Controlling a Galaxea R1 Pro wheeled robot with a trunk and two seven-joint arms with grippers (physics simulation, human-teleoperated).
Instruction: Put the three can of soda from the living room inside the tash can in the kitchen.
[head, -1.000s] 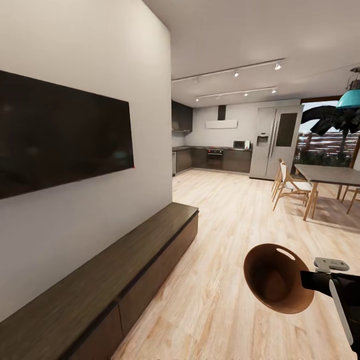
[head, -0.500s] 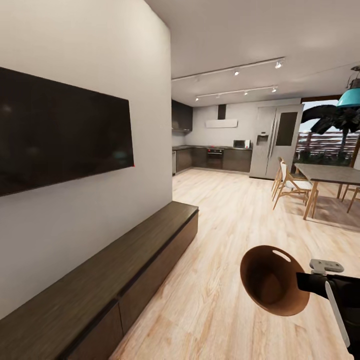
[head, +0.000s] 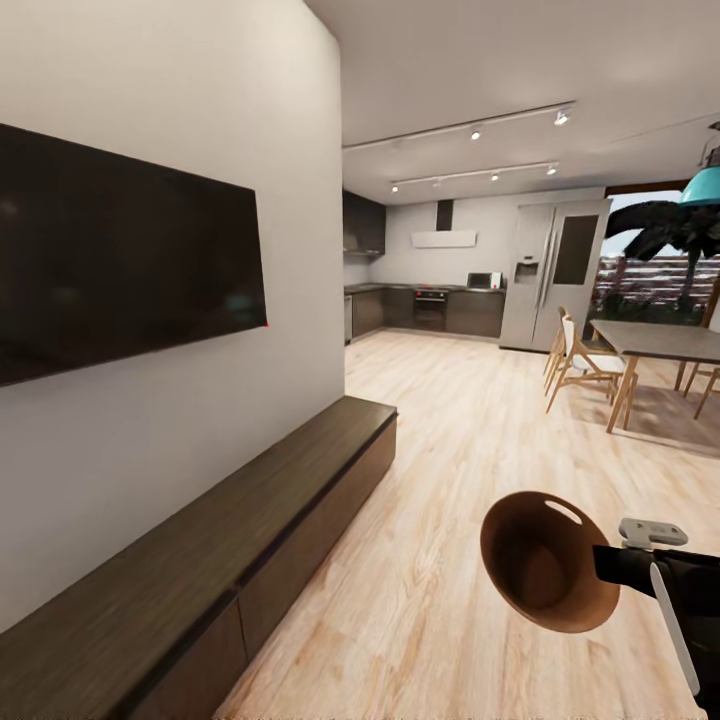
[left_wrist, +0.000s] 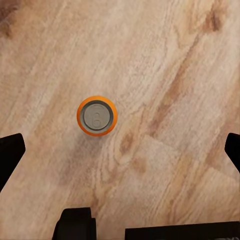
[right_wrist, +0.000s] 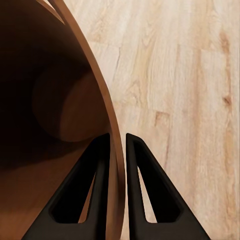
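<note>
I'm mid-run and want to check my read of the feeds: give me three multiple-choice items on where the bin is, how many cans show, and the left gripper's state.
1. Where is the trash can?
A. On the low bench
B. Carried off the floor in the right gripper
C. On the dining table

2. How many soda cans show in the left wrist view?
A. One
B. Two
C. Three

3. How stands the left gripper?
A. Shut on the can
B. Open, fingers wide of the can
C. Shut on the bin's rim

Answers: 1 B, the right wrist view shows both fingers pinching the bin's thin wall. 2 A, a single orange can of soda stands upright on the wood floor. 3 B, its dark fingertips sit at the picture's far edges.
</note>
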